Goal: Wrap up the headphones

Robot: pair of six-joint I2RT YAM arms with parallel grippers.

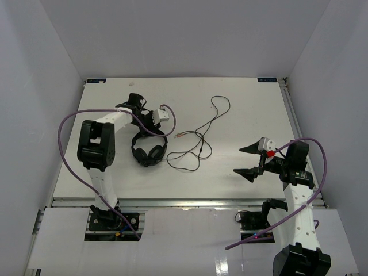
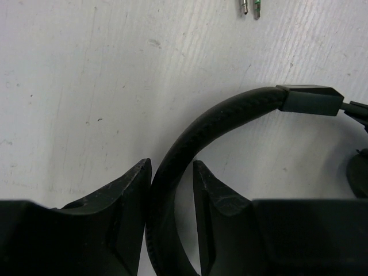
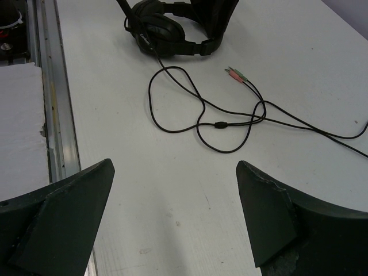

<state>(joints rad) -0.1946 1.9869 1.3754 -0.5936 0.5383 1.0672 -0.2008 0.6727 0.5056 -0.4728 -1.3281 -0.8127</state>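
Observation:
The black headphones [image 1: 148, 154] lie on the white table [image 1: 241, 103], left of centre. Their thin black cord [image 1: 201, 138] runs right in loose loops, and its two plugs [image 1: 179, 135] lie near the headband. My left gripper [image 1: 150, 127] is at the headband. In the left wrist view the headband [image 2: 230, 112] passes between the jaws of the left gripper [image 2: 172, 164], against the left finger, with a slim gap at the right fingertip. My right gripper [image 1: 238, 160] hangs wide open and empty at the right front. Its wrist view [image 3: 175, 167] shows the headphones [image 3: 164, 29] and cord [image 3: 190, 109] far ahead.
White walls enclose the table on three sides. A metal rail [image 1: 184, 201] runs along the near edge, with a white panel [image 3: 20, 126] beyond it. Thick purple robot cables [image 1: 69, 121] arc beside both arms.

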